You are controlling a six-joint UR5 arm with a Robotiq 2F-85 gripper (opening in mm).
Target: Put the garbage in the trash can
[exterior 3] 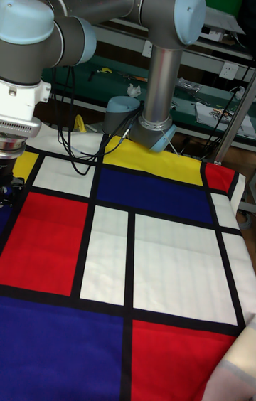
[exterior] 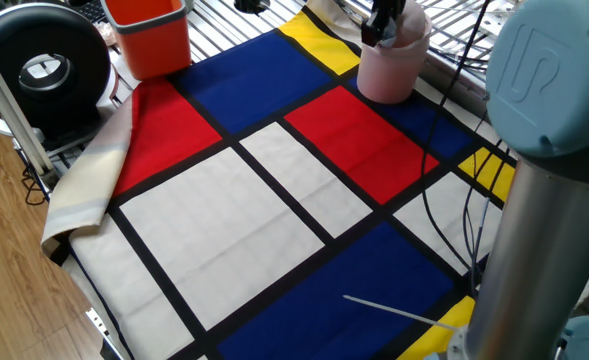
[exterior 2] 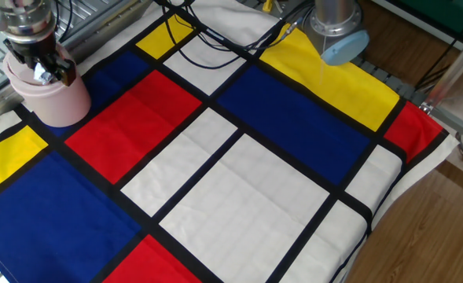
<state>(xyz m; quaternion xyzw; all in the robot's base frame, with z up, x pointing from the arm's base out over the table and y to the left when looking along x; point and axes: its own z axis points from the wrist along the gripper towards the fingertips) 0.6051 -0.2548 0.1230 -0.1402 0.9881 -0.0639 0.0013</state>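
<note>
Cloth (exterior 2: 239,181): patchwork of red, white, blue and yellow panels with black bands, fills the foreground and middle of both fixed views; nothing lies on its central panels.
Trash can (exterior 2: 54,98): pale pink cylinder, upper left of the other fixed view, upper right of the one fixed view (exterior: 389,65); stands upright at the cloth's far edge.
Gripper (exterior 2: 44,71): pointing down into the can's mouth, black fingers at rim level.
Garbage (exterior 2: 40,74): a white scrap shows between the fingers, pinched by narrow jaws, directly over the opening.
Step in hand: release. Judged best done by parting the fingers fully while centred over the mouth, then lifting straight up clear of the rim.
Orange bin (exterior: 152,35): upper left of the one fixed view, well apart, not involved.
</note>
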